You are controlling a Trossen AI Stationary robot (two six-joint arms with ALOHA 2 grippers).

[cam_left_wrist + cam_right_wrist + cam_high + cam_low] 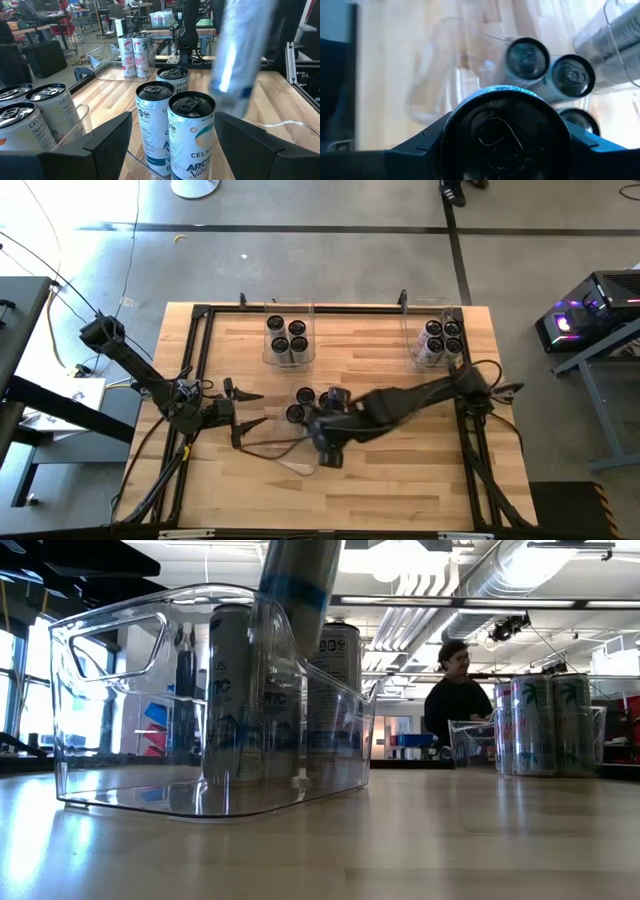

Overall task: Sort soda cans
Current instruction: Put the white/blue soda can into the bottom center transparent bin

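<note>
High view: your right gripper sits mid-table beside cans in a clear bin; two bins stand near the far edge, with bare wood between. The left gripper waits, fingers spread and empty.

Low view: a tilted can is cut off above the clear bin.

Right wrist view: fingers clamp one can's sides — its top fills the frame.

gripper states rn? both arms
Left gripper: open, empty, waiting at the table's left.
Right gripper: closed on a soda can, mid-table.
</note>
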